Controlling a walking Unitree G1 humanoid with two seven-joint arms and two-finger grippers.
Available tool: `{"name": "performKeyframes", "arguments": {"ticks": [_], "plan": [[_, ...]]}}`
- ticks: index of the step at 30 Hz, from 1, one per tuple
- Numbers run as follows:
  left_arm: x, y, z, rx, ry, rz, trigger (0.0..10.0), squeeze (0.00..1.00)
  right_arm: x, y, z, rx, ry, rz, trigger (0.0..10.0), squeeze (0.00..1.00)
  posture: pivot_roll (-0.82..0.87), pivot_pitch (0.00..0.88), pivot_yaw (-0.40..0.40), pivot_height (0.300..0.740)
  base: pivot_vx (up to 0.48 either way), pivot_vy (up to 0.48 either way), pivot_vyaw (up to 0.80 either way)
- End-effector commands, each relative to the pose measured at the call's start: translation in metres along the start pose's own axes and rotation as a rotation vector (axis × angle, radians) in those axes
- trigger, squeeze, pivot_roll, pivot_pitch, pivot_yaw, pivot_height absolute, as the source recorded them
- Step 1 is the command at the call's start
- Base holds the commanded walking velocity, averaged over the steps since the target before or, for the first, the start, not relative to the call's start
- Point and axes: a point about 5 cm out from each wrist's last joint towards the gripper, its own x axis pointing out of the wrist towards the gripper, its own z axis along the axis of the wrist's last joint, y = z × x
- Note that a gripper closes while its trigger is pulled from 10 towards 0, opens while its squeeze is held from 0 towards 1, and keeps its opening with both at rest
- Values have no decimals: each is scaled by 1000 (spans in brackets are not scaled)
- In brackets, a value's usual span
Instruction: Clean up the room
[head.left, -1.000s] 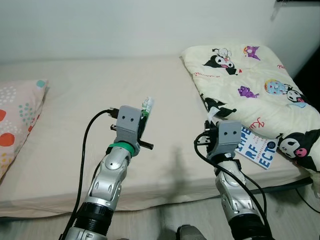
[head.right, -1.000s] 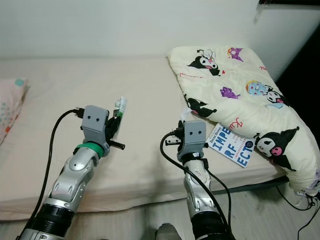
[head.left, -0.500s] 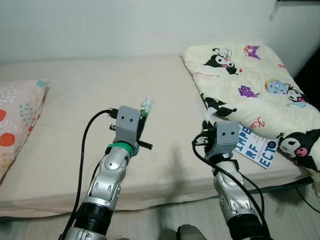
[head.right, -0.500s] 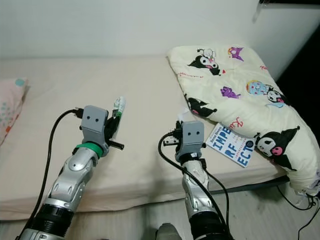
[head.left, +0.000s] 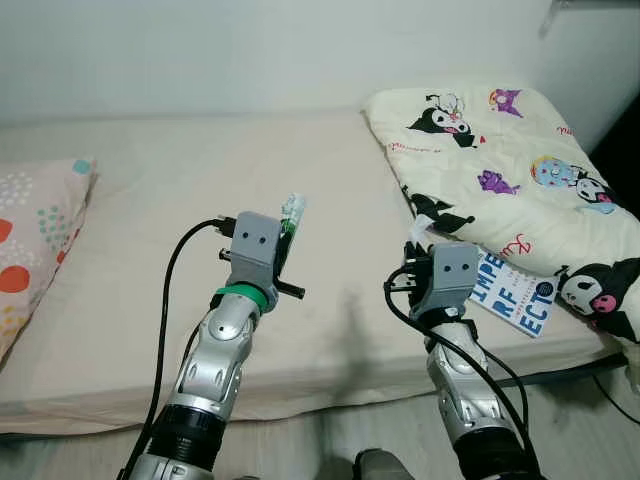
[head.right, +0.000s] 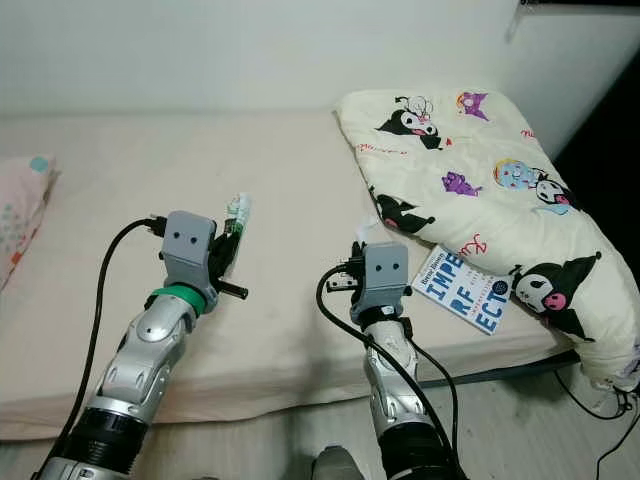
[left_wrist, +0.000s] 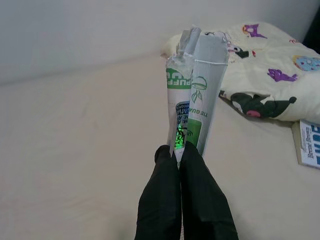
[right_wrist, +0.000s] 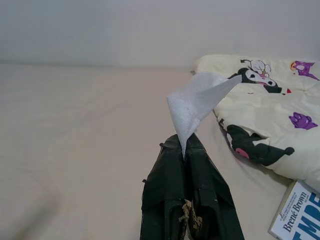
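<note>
Both my grippers carry litter above the bed (head.left: 150, 200).

At frame centre, my left gripper (left_wrist: 181, 150) clamps a wrapper (left_wrist: 192, 107); my right gripper (right_wrist: 184, 147) pinches a tissue (right_wrist: 192, 102) whose thin corner may slip.

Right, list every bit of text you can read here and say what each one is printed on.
"UFF" and "TIE GUA...": on the green-and-white wrapper pinched in the left gripper; the remaining print is too small to read.
"Brené Brown": on the book lying by the quilt.
"IMPE", "RF", "ECT": large blue letters on the book cover, partly cut off.
Tissue in the right gripper: no text.
</note>
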Motion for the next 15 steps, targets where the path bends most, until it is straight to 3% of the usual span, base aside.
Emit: {"name": "performKeyframes", "arguments": {"ticks": [1, 4, 15], "plan": [[-1, 1, -7, 0, 20, 0, 10000, 0, 0, 4, -3, 16, 14, 16, 10000, 0, -47, 14, 21, 740, 0, 0, 0], [-1, 1, -7, 0, 19, -1, 10000, 0, 1, 5, -3, 17, 15, 18, 10000, 0, -47, 14, 20, 740, 0, 0, 0], [-2, 0, -8, -2, 19, -4, 10000, 0, 3, 11, -1, 33, 14, 43, 10000, 0, -47, 9, 19, 740, -413, 0, 0]]}}
